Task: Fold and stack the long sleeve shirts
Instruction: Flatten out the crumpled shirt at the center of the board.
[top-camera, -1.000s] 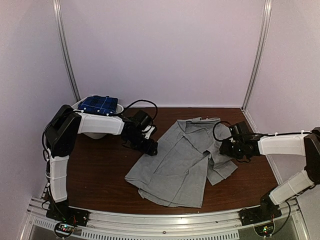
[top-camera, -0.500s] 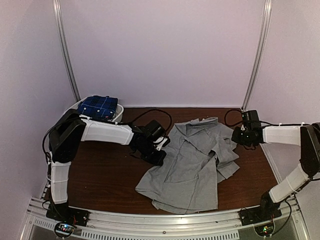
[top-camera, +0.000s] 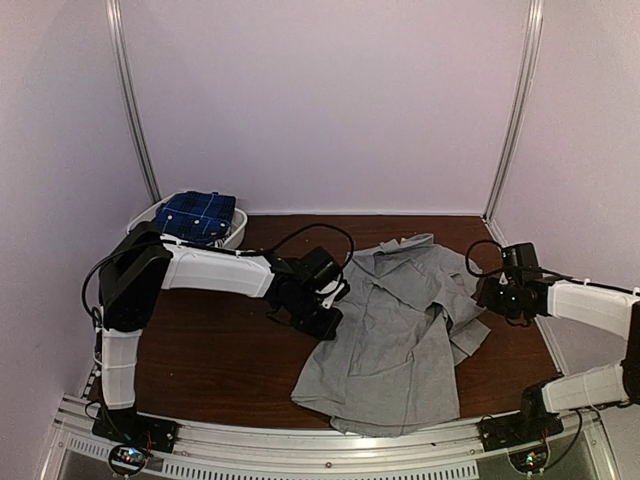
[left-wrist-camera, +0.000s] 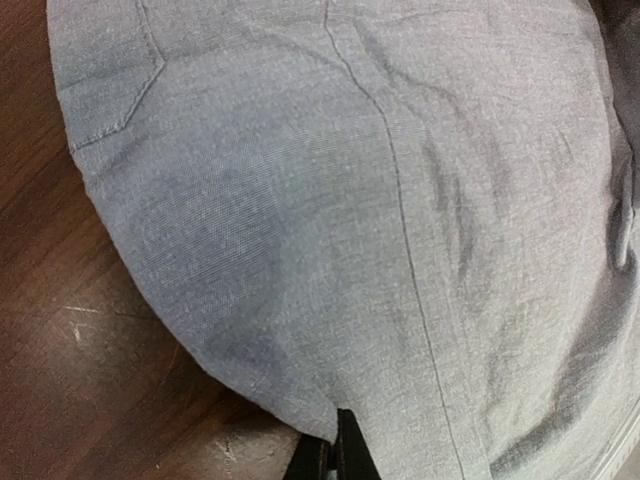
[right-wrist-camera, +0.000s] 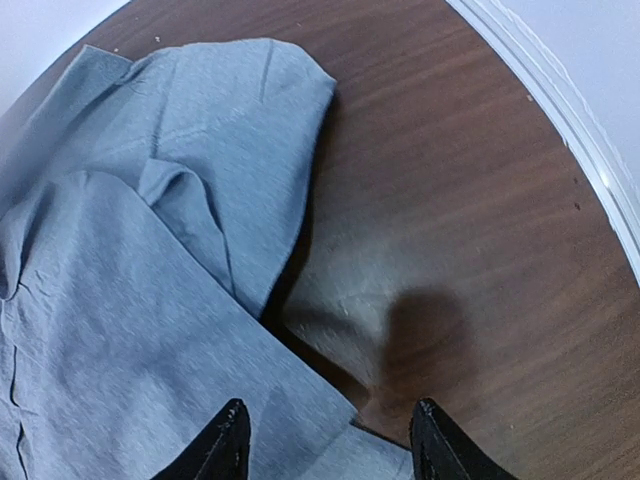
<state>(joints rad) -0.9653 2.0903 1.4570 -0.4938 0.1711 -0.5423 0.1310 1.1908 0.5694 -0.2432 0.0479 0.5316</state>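
The grey shirt (top-camera: 395, 340) lies rumpled on the counter (top-camera: 210, 350), collar toward the far wall. The left tool (left-wrist-camera: 333, 457) seems clenched on its left edge. The right tool (right-wrist-camera: 330, 445) hovers released over its right edge. A blue plaid shirt (top-camera: 197, 213) fills the white basket (top-camera: 140, 214).

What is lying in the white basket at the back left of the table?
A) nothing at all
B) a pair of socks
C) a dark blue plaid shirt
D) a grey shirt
C: the white basket holds a dark blue plaid shirt, while the grey shirt lies spread out on the table.
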